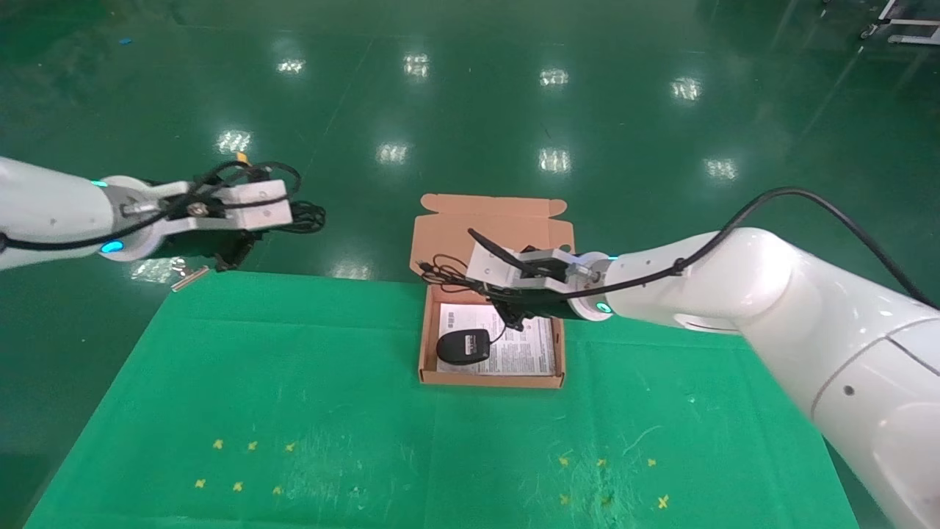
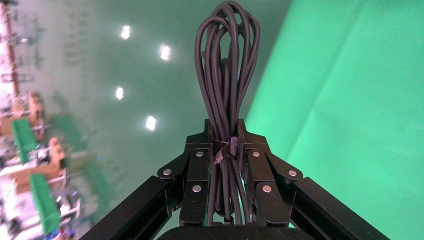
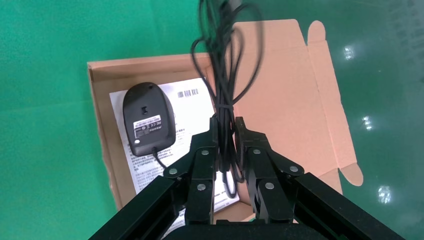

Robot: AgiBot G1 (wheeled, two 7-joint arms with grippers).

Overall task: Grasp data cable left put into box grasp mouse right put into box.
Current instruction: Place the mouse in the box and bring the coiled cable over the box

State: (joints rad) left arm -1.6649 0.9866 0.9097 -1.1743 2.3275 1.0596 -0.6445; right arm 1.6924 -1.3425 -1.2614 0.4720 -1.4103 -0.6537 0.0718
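My left gripper [image 1: 283, 215] hangs beyond the table's far edge, over the floor, shut on the data cable [image 1: 305, 214], a black bundle of loops. In the left wrist view the gripper [image 2: 226, 131] clamps the data cable [image 2: 226, 65] at its tie. The box [image 1: 490, 379] lies open at the table's far middle, lid [image 1: 499, 224] folded back. The mouse [image 1: 463, 347] lies inside it on the white sheet [image 1: 525, 351], underside up in the right wrist view [image 3: 147, 117]. My right gripper [image 1: 481, 290] hovers over the box [image 3: 100, 130], shut on the mouse's cord [image 3: 225, 75].
The green cloth table [image 1: 294, 382] has small yellow marks near its front. A small silver object [image 1: 189, 278] lies by the table's far left corner. Shiny green floor lies beyond the table.
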